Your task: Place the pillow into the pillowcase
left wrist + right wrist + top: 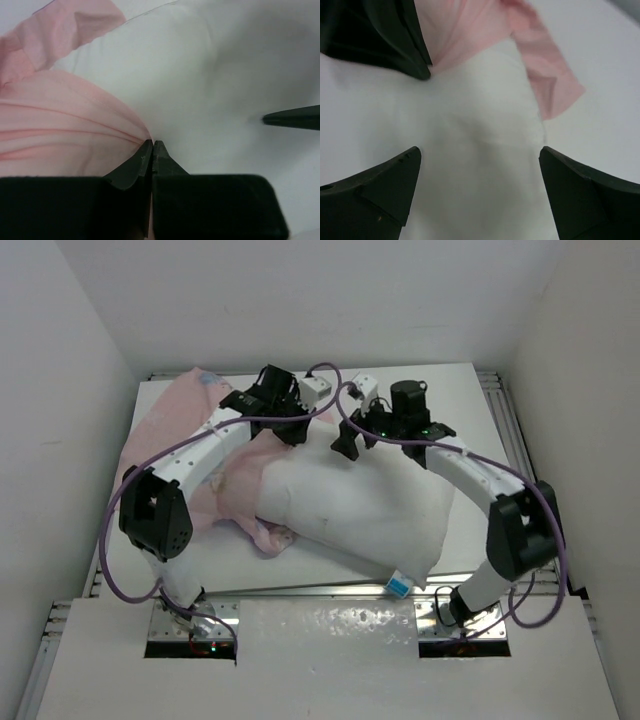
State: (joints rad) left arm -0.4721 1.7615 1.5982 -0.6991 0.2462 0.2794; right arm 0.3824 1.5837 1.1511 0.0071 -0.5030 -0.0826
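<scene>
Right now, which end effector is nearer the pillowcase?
Left. The left end effector is shut on the pink edge of the pillowcase, in contact. The right end effector hangs open over the pillow, apart from the pink fabric.

Pillowcase opening: the left arm [215, 440] lies across the pillowcase [170, 400], so you cannot see how far the pillow [370, 510] reaches inside.
Print: the pillowcase's pattern by the pillow's left end is too small for you to read.
Tag: the tag [398, 585] shows blue and white, but its lettering is illegible.
Left gripper [152, 150]: pink folds run into its closed tips, and the pinched bit is hidden between them.
Dark fingertip [295, 117]: cut off by the right edge.
Right wrist view: the pillowcase fabric at the right is blurred, and the top corner crops the left gripper's body.
</scene>
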